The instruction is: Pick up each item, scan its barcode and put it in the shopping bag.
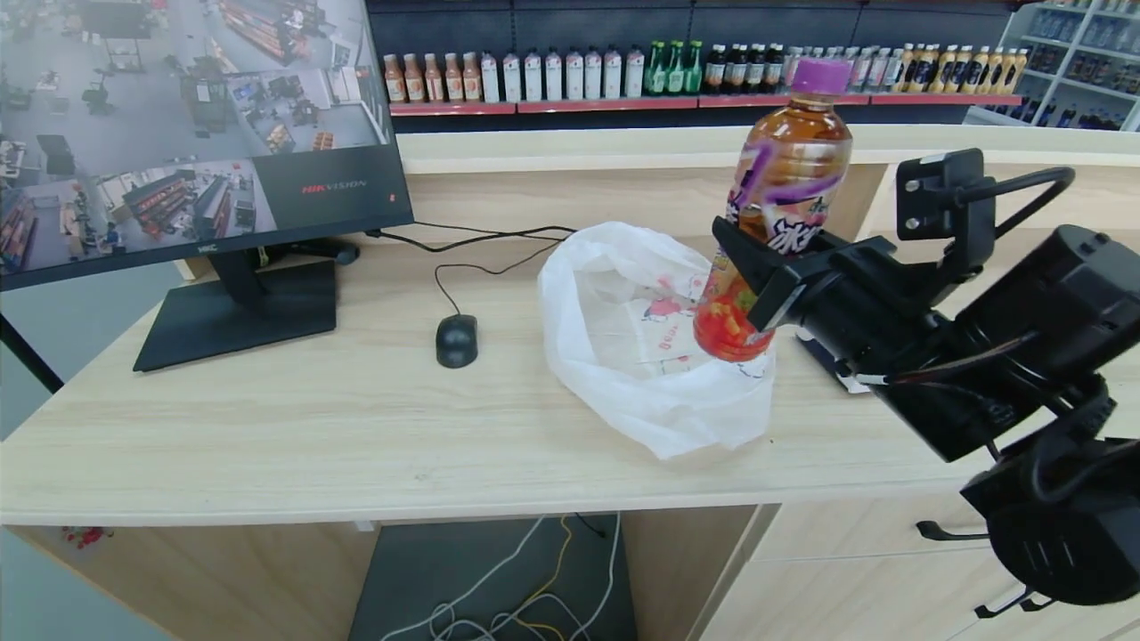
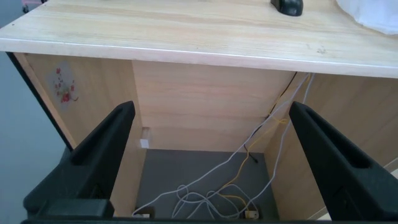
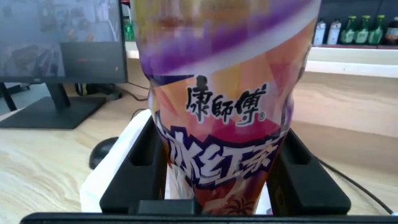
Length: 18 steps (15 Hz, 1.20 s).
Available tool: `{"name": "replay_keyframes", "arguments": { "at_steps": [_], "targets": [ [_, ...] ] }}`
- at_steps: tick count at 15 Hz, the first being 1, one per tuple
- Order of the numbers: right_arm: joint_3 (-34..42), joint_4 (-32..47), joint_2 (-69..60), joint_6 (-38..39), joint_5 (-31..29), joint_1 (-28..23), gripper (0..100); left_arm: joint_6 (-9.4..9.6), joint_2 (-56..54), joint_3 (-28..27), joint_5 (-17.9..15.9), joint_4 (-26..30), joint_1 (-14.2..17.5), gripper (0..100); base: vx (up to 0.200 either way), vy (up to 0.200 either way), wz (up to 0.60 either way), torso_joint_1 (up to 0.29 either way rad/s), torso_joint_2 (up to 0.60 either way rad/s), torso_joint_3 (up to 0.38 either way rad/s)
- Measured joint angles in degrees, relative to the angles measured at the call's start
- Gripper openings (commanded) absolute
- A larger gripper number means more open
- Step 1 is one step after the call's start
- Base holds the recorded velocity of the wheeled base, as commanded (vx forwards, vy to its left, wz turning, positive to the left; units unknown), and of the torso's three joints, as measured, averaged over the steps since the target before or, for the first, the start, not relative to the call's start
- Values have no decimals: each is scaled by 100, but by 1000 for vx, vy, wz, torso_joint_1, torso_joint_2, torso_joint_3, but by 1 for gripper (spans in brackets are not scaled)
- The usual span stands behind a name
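The right gripper [image 1: 744,271] is clamped on the bottle [image 1: 784,214], one jaw on each side of its lower half. The bottle stands almost upright in the air, purple cap up, red base down. Its base hangs over the right side of the white bag [image 1: 623,356], which lies slumped on the counter [image 1: 267,427]. I would say the bag sits straight below and slightly left of the jaws, so the drop calls for a short lowering along the bottle's own long axis into the opening.

The left gripper [image 2: 214,155] hangs low in front of the counter with its jaws wide apart and holding nothing, so the right arm is far nearer.

The head view gives the bottle's place over the bag. The right wrist view gives the label up close between the jaws. I see no barcode on that face.
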Motion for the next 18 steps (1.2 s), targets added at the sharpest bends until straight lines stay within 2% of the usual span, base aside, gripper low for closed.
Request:
{"name": "replay_keyframes", "arguments": {
  "at_steps": [3,7,11,18],
  "targets": [
    [-817,224,468,16,21,0,0,-6,0,0,0,0,-2,100,0,0,0,0,0,0],
    [-1871,1064,1025,18,29,1,0,-11,-2,0,0,2,-2,100,0,0,0,0,0,0],
    [-2682,1268,1541,112,49,6,0,-9,0,0,0,2,-2,100,0,0,0,0,0,0],
    [-3316,1420,2277,222,40,-171,0,-15,0,0,1,2,-2,100,0,0,0,0,0,0]
  ]
}}
